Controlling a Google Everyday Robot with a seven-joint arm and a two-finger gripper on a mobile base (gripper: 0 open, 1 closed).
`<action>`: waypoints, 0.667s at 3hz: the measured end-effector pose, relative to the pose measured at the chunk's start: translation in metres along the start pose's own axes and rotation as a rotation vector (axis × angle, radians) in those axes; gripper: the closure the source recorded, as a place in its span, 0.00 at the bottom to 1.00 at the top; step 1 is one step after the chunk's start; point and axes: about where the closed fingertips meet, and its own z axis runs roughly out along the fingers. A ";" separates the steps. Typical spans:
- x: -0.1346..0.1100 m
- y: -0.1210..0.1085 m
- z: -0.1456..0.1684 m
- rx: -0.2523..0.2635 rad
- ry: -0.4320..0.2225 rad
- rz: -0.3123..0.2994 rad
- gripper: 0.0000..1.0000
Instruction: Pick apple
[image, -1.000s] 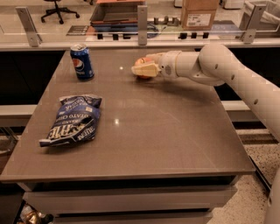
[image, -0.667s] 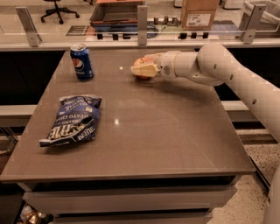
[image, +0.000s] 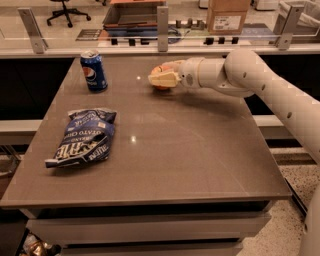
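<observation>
On the table (image: 180, 155), toward 12 o'clock: apple (image: 161, 87), mostly hidden by the gripper (image: 162, 79) reaching in from 3 o'clock and set right over it. Cannot tell whether clamped on it or loose. Soda can (image: 94, 71) at 10 o'clock, chip bag (image: 85, 136) at 8.

The gripper (image: 161, 79), at the far middle of the table (image: 200, 165), hides most of the apple (image: 161, 88), so only orange slivers show around it. The arm (image: 280, 95) runs off the right edge. The top edge cuts the chair (image: 67, 10) and the cardboard box (image: 227, 15), whose label is too small to read
</observation>
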 end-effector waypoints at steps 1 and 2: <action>-0.024 0.004 -0.011 -0.017 -0.008 -0.023 1.00; -0.054 0.007 -0.027 -0.012 -0.019 -0.072 1.00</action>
